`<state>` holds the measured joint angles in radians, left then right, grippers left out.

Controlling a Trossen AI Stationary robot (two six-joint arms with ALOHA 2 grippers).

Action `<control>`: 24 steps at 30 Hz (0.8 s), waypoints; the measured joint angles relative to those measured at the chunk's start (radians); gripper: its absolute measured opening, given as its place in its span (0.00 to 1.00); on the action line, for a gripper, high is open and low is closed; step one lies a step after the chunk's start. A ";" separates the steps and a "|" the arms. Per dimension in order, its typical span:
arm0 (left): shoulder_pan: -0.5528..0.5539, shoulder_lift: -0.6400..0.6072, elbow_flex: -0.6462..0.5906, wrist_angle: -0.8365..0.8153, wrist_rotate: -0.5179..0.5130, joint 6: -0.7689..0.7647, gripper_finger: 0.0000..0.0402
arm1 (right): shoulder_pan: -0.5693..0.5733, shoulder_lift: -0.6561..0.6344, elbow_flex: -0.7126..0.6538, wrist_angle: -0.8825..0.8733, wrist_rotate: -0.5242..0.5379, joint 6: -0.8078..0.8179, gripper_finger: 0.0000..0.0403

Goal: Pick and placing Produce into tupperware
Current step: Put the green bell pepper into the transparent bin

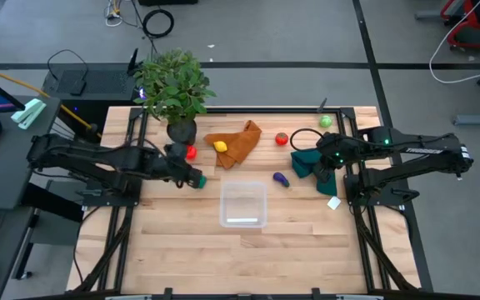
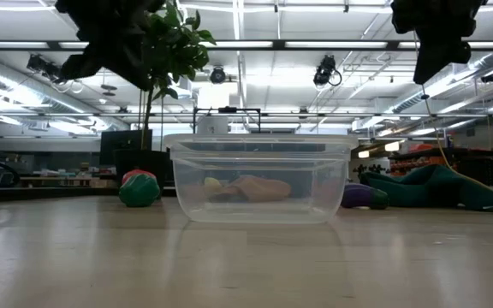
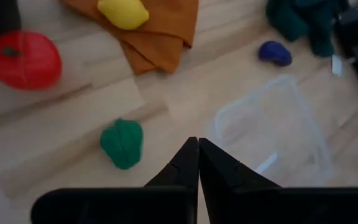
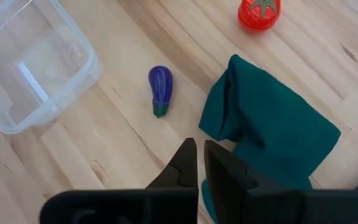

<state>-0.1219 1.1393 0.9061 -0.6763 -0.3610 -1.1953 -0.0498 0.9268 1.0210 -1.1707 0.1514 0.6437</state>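
On the bench (image 1: pixel 307 250), clear tupperware (image 1: pixel 243 204): square, rounded corners, low walls, empty. Left pincer (image 3: pixel 198 144) closed on nothing; right pincer (image 4: pixel 200 147) likewise closed, empty.

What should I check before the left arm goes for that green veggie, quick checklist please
1. Left gripper empty: ok, fingers shut on nothing.
2. Jaws open for a grasp: not ok, shut.
3. Green pepper free on the table: ok, nothing touching it.
4. Tupperware empty and uncovered: ok.
5. Right gripper out of the way: ok, shut, hovering above the dark green cloth.
6. Gripper lined up over pepper: not ok, off to one side.
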 joint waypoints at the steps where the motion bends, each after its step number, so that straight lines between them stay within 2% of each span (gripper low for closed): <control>1: 0.000 0.019 0.001 0.014 0.004 -0.020 0.05 | 0.000 0.000 0.000 0.000 0.000 0.000 0.00; 4: 0.000 0.079 0.000 0.008 0.035 -0.063 0.06 | 0.000 0.000 0.000 -0.002 -0.001 0.000 0.00; 10: -0.001 0.177 0.000 -0.059 0.162 -0.121 0.04 | 0.000 0.000 0.000 0.011 -0.001 -0.036 0.00; 16: -0.012 0.210 0.000 -0.038 0.174 -0.121 0.08 | 0.000 0.003 0.001 0.111 -0.001 -0.307 0.02; 21: -0.011 0.212 0.000 -0.007 0.145 -0.070 0.11 | 0.009 0.007 0.001 0.230 -0.004 -0.512 0.10; 24: -0.010 0.212 0.000 0.006 0.131 -0.031 0.13 | 0.020 0.008 0.001 0.340 -0.026 -0.578 0.15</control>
<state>-0.1322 1.3518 0.9066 -0.6707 -0.2296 -1.2266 -0.0299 0.9348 1.0216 -0.8304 0.1251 0.0661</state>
